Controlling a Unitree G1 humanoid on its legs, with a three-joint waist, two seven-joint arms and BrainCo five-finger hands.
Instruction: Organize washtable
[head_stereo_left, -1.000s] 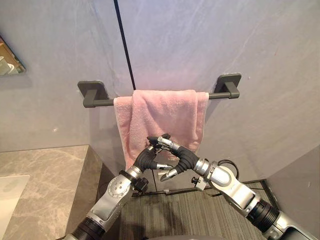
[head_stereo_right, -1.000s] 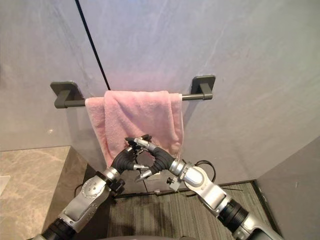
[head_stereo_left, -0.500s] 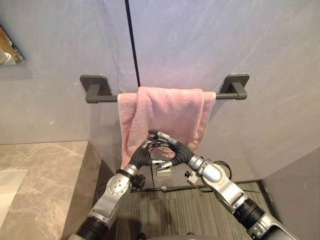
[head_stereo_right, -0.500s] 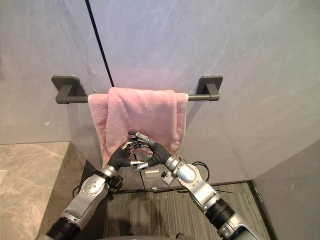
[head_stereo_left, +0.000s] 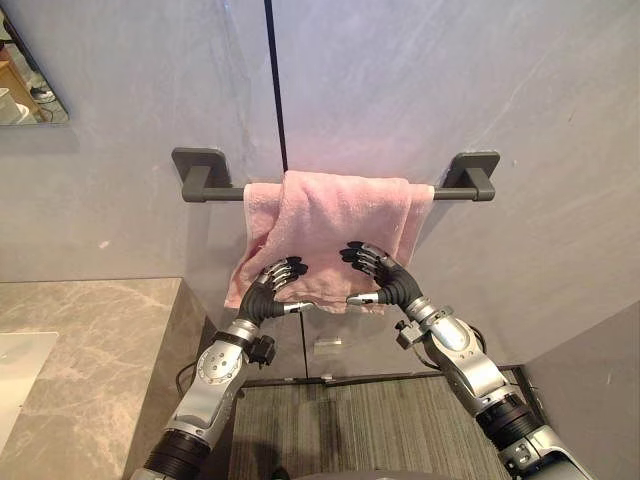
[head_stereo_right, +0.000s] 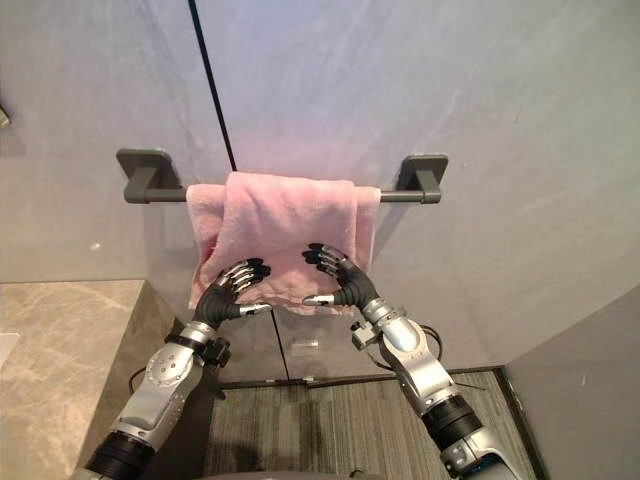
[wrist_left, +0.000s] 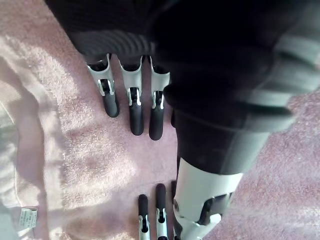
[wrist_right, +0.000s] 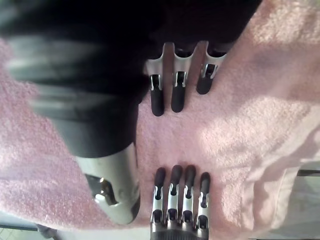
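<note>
A pink towel (head_stereo_left: 330, 215) hangs folded over a dark towel bar (head_stereo_left: 215, 192) on the grey wall. Both hands rest on its lower front, side by side. My left hand (head_stereo_left: 268, 295) lies near the towel's left lower corner, and its fingers (wrist_left: 131, 107) are laid fairly straight on the cloth. My right hand (head_stereo_left: 385, 283) is placed the same way to the right, fingers (wrist_right: 177, 90) flat on the towel. Both thumbs point inward along the bottom hem. The hem sits bunched up at hand height. Each wrist view also shows the other hand's fingertips (wrist_left: 159, 210) (wrist_right: 180, 195) on the towel.
A marble counter (head_stereo_left: 80, 350) runs along the lower left, with a mirror edge (head_stereo_left: 25, 90) above it. A dark vertical seam (head_stereo_left: 275, 80) divides the wall behind the bar. Striped floor (head_stereo_left: 350, 430) lies below, and a grey side wall (head_stereo_left: 600, 380) closes the right.
Both hands have risen and moved apart, from close together under the towel's lower part to flat on its front. The towel's bottom edge is higher and bunched. The camera has shifted a little.
</note>
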